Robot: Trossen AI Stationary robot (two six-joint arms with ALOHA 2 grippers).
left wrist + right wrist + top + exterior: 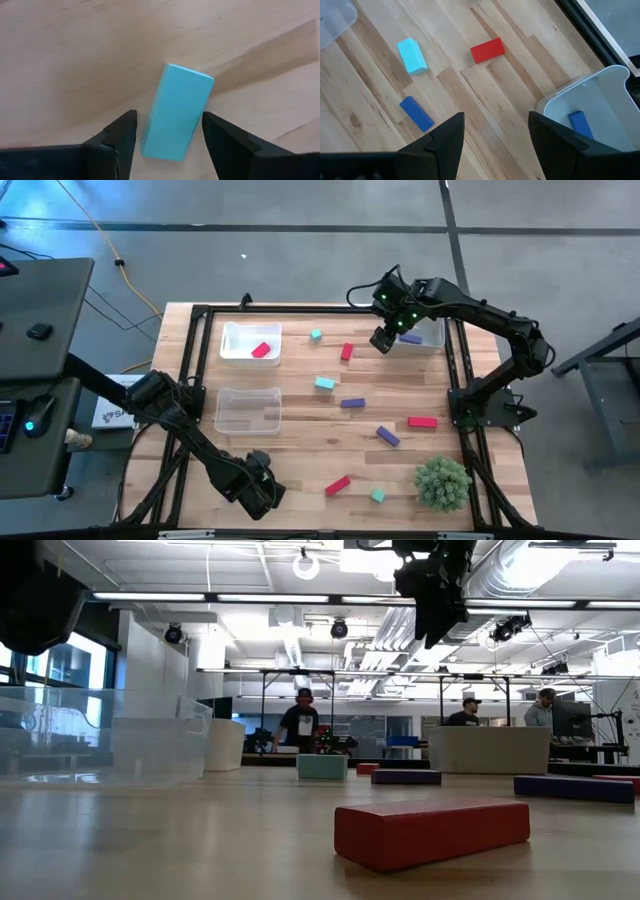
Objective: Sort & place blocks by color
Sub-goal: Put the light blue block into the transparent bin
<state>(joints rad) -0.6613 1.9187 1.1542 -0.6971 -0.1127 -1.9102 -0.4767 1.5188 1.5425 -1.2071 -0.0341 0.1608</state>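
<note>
Plainly, the block that matters now is the teal block (pixel 177 112) lying flat on the desk (pixel 300 450) between the spread fingers of the left end effector (pixel 167 137), which sits low near the front left part of the desk; in the high view the arm itself hides this block. The fingers stand apart on either side of it and do not look to be pressing it yet. It is a short bar, solid and stiff by the look of it, probably light, with smooth flat faces that could slip a little under a weak pinch. The best hold would likely be across its two long side faces, near the middle. Its long axis runs roughly away from the wrist, skewed slightly out of line with the fingers, so closing on it may nudge it straight first. The right end effector (pixel 383 340) hangs above the far side of the desk, beside the far right bin (pixel 432 338), its fingers likewise spread and holding nothing; a blue block (pixel 580 124) already lies in that bin. A red block (pixel 261 350) rests in the far left bin (pixel 232 332), while the middle bin (pixel 248 410) looks empty. Other red, teal and purple blocks lie scattered flat across the desk at mixed angles.
</note>
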